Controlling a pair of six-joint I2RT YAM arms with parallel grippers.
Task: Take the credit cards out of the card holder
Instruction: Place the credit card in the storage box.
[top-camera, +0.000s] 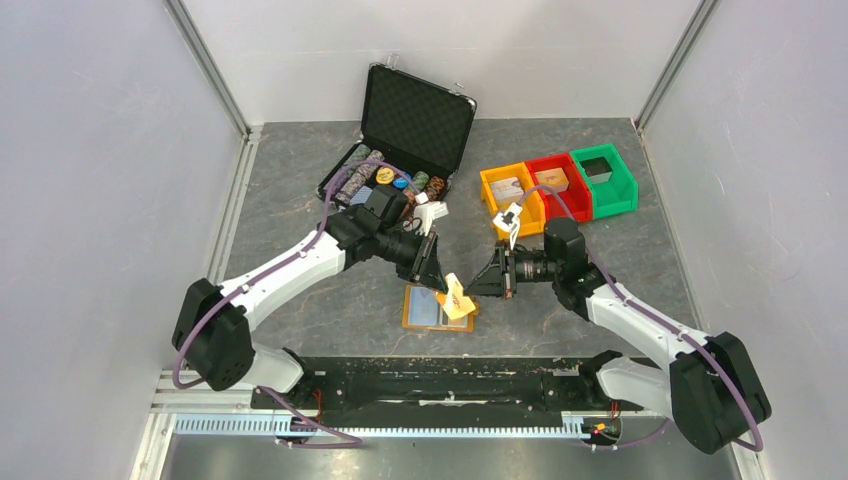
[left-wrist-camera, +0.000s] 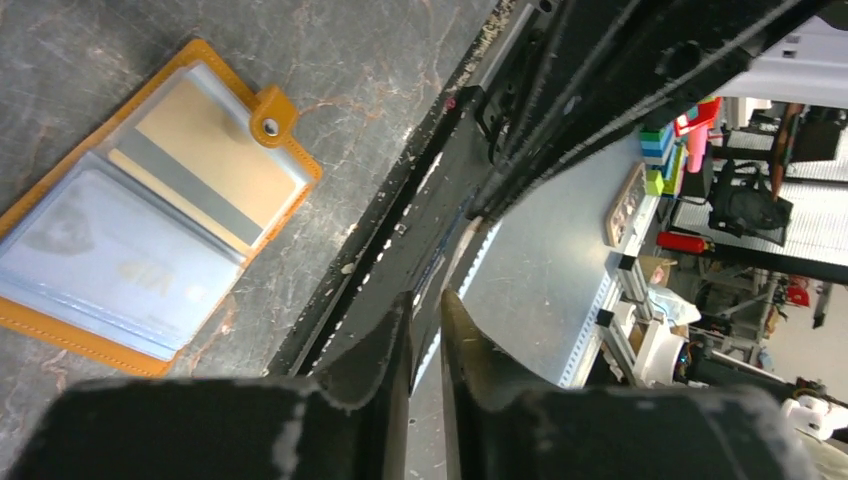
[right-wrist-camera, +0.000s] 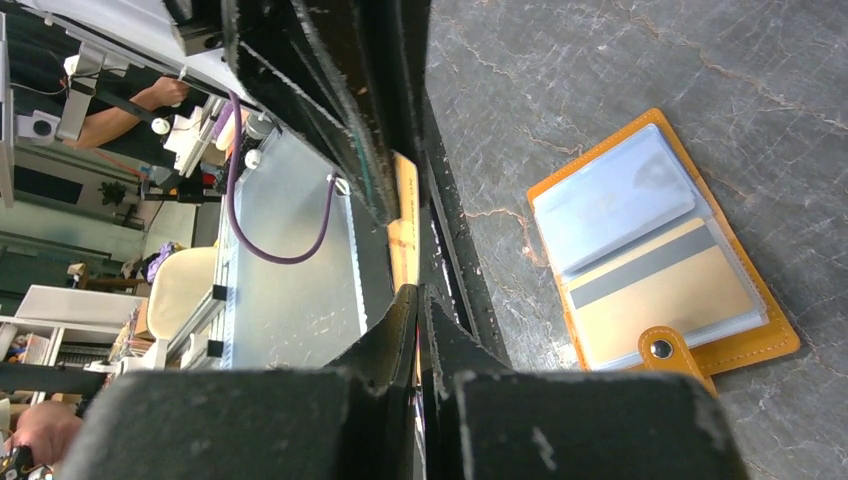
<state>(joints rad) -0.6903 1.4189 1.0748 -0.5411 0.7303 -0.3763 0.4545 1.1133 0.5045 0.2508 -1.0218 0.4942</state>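
Note:
The orange card holder (top-camera: 414, 320) lies open on the table between my two arms. Its clear sleeves hold a light blue credit card (left-wrist-camera: 100, 260) and a beige one with a grey stripe (left-wrist-camera: 205, 165); both also show in the right wrist view, inside the card holder (right-wrist-camera: 775, 345). Above its right edge hangs a pale credit card with red print (top-camera: 458, 298). My right gripper (right-wrist-camera: 420, 290) is shut on one end of that card, seen edge-on (right-wrist-camera: 405, 220). My left gripper (left-wrist-camera: 427, 295) stands at the card's other end, jaws a narrow gap apart.
A black chip case (top-camera: 415, 125) with poker chips (top-camera: 385, 180) stands open at the back. Orange (top-camera: 497, 208), red (top-camera: 578, 205) and green (top-camera: 620, 195) bins sit at the back right. A black rail (top-camera: 430, 380) runs along the near edge, close below the card holder.

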